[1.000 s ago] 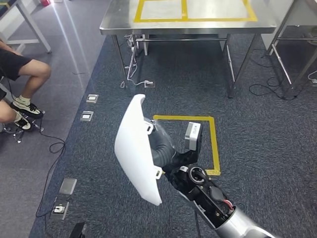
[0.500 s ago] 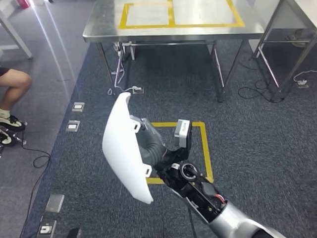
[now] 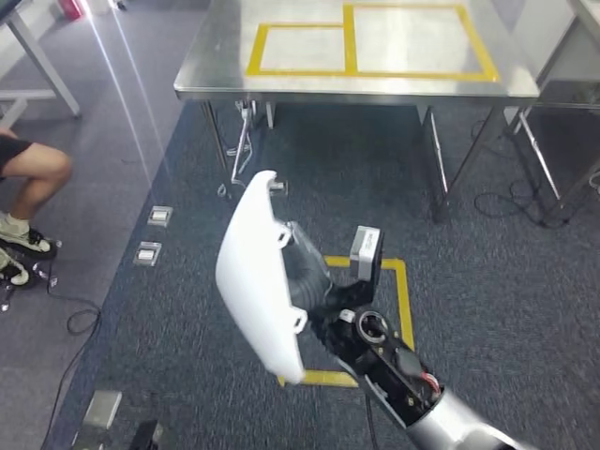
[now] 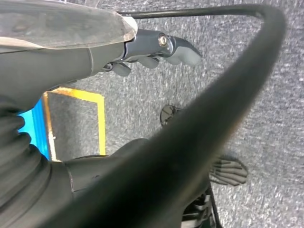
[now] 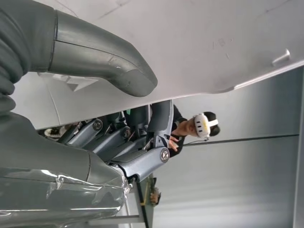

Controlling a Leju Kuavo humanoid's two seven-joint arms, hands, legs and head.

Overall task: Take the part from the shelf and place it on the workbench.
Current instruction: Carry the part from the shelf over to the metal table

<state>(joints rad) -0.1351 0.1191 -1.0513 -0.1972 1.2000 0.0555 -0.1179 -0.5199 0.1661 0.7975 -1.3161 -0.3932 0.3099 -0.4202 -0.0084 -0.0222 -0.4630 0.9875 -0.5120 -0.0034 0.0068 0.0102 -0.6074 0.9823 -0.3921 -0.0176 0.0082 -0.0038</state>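
Right hand (image 3: 311, 281): nearest the camera, raised in front of the body; its fingers and thumb are clamped on the white part, as the right wrist view confirms with the thumb (image 5: 107, 71) pressed on the shell's surface.
White part (image 3: 258, 277): a curved shell carried in the air above the floor, well apart from the counter; not resting on anything.
Left hand (image 4: 157, 47): hangs over the carpet; its fingers lie loosely apart with nothing in them.
Floor (image 3: 495, 281): grey carpet with a yellow taped square (image 3: 397, 309) beneath the carried part.
Counter (image 3: 212, 80): steel top, farther ahead, with two yellow taped frames (image 3: 350, 42) marked on it; nothing of the part touches it.
Person (image 3: 32, 178): seated near the far left, legs visible.
Progress: pick-up judged complete; the approach and set-down on the counter remain.
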